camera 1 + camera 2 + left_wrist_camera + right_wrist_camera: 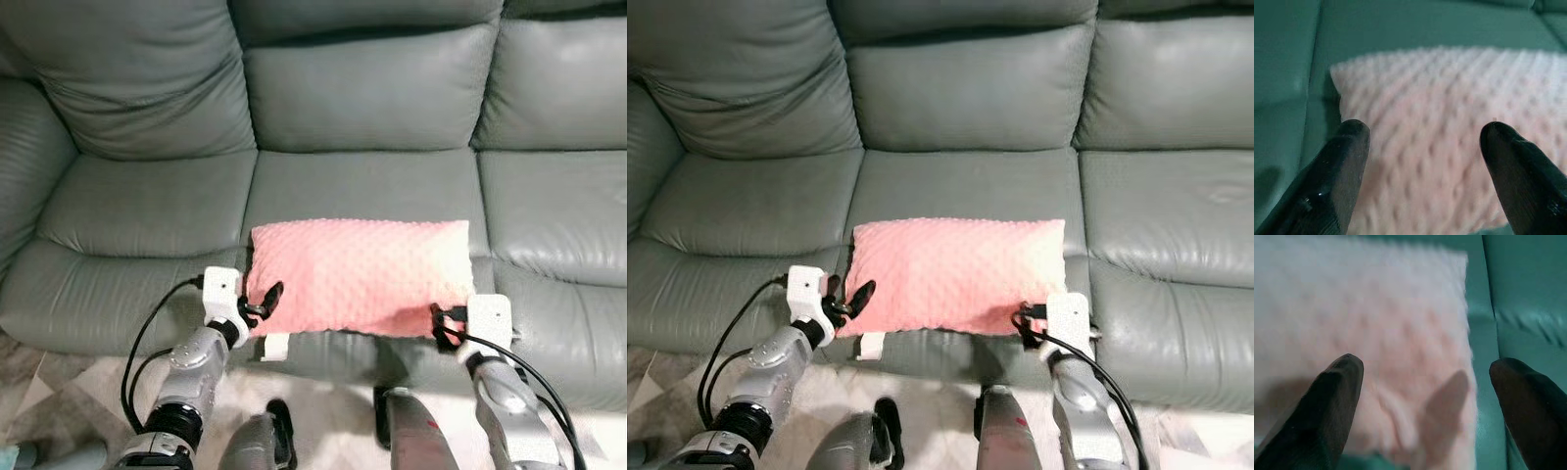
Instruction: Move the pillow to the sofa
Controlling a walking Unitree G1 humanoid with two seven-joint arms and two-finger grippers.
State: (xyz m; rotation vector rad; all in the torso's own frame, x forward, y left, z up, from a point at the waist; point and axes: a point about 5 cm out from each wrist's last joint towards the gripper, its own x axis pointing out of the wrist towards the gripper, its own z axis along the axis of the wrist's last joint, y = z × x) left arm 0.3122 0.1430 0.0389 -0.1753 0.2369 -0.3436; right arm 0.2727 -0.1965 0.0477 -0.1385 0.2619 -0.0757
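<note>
Both grippers' open jaws flank pillow [359, 277] overhanging sofa [372, 186] edge

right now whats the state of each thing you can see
pillow: lying flat on the sofa's middle seat, near the front edge
left gripper: open, at the pillow's left end
right gripper: open, at the pillow's right end
sofa: bare apart from the pillow
</note>
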